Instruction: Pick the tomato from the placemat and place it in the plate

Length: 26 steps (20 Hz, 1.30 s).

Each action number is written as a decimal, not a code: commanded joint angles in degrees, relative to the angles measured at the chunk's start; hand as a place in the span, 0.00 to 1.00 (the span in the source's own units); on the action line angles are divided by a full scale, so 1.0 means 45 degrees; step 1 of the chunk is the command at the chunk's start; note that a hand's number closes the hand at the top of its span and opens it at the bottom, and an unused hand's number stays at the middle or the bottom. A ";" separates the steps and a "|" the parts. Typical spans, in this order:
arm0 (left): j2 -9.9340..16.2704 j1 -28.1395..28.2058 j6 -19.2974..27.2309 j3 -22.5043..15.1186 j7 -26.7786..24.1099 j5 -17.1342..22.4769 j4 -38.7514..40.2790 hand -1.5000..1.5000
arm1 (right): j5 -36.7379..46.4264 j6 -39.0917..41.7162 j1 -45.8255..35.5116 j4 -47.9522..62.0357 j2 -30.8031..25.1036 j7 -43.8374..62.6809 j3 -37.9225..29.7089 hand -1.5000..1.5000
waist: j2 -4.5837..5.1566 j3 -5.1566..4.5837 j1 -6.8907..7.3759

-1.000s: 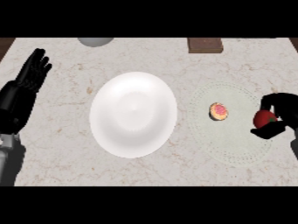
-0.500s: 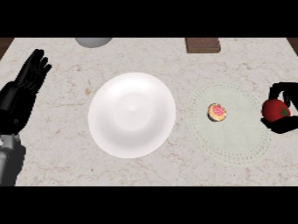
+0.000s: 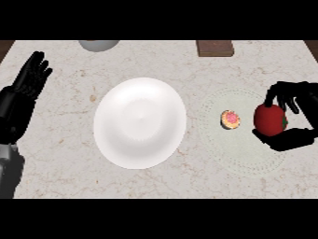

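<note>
The red tomato (image 3: 269,120) is held in my right hand (image 3: 300,116), whose fingers and thumb curl round it, above the right part of the pale round placemat (image 3: 238,149). The white plate (image 3: 140,122) lies at the counter's centre, left of the placemat, with nothing on it. My left hand (image 3: 20,98) rests open at the left edge, fingers up.
A small pink and orange item (image 3: 230,119) lies on the placemat between plate and tomato. At the far edge sit a grey bowl (image 3: 96,45) and a brown block (image 3: 213,47).
My right hand has lifted the tomato and drifted slightly rightward and up over the placemat, then edged back left. The left hand has stayed still.
</note>
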 commanded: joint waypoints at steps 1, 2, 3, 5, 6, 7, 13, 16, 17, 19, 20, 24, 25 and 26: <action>-0.0623 -0.0083 0.0399 -0.0538 -0.0018 -0.0469 0.0118 0.50 | -0.1002 0.1302 -0.0186 -0.2685 0.0699 0.1765 0.0441 1.00 | 0.0030 -0.0003 0.0029; -0.0059 -0.0868 -0.0028 -0.0061 0.0071 -0.0150 0.0714 0.50 | -0.0867 0.1376 -0.1262 -0.2587 0.1109 0.2544 0.0782 1.00 | 0.0068 -0.0006 0.0111; -0.0507 -0.0234 0.0170 -0.0265 -0.0525 -0.0425 0.0391 0.50 | -0.0683 0.1197 -0.0758 -0.2062 0.1092 0.1735 0.0540 1.00 | 0.0088 0.0007 0.0195; -0.0218 0.0135 -0.0192 0.0069 -0.0552 -0.0186 0.0300 0.50 | -0.0505 0.1412 -0.1015 -0.2933 0.1635 0.3007 0.0965 1.00 | 0.0082 0.0006 0.0227; -0.0198 -0.0988 0.0006 -0.0032 -0.0028 -0.0318 0.0731 0.50 | -0.0008 0.1247 -0.1497 -0.2919 0.2283 0.3648 0.1904 1.00 | 0.0092 0.0005 0.0214; -0.0454 -0.0346 0.0007 -0.0312 0.0179 -0.0341 0.0001 0.50 | 0.0142 0.1243 -0.1605 -0.2928 0.2556 0.3973 0.1966 1.00 | 0.0083 0.0007 0.0255; -0.0551 -0.0225 -0.0102 -0.0083 -0.0667 -0.0386 0.0595 0.50 | 0.1105 0.0542 -0.3896 -0.0834 0.5333 0.5729 0.3542 1.00 | 0.0116 0.0003 0.0349; -0.0541 -0.0644 -0.0118 -0.0143 0.0155 -0.0331 0.0256 0.50 | 0.1398 0.0414 -0.4694 0.0823 0.6027 0.5587 0.3480 1.00 | 0.0112 0.0009 0.0338; -0.0567 0.0750 -0.0356 -0.0394 -0.0013 -0.0313 -0.0926 0.50 | 0.1669 -0.0118 -0.4560 0.1758 0.6182 0.4949 0.3613 1.00 | 0.0108 0.0011 0.0489; -0.0210 -0.0565 -0.0563 0.0111 0.0044 -0.0189 0.0436 0.50 | 0.1356 -0.0231 -0.5374 0.1832 0.6304 0.6259 0.4116 1.00 | 0.0111 0.0008 0.0347; -0.0787 -0.0009 -0.0164 -0.0355 -0.0520 -0.0608 0.0220 0.50 | 0.1707 -0.1259 -0.5677 0.3470 0.6314 0.5314 0.4234 1.00 | 0.0140 0.0008 0.0453; -0.0191 -0.1149 -0.0585 0.0328 0.0074 -0.0110 0.0969 0.50 | 0.1498 -0.2650 -0.7161 0.5838 0.6337 0.5494 0.4921 1.00 | 0.0163 0.0007 0.0467; -0.0566 -0.1043 -0.0167 -0.0227 0.0585 -0.0475 -0.0062 0.50 | 0.1124 -0.2967 -0.7822 0.6475 0.6340 0.5812 0.5126 1.00 | 0.0152 0.0010 0.0571; -0.0748 0.0064 -0.0339 -0.0395 -0.0204 -0.0566 -0.0169 0.50 | 0.1122 -0.3188 -0.7911 0.7345 0.6342 0.5440 0.5277 1.00 | 0.0171 0.0007 0.0680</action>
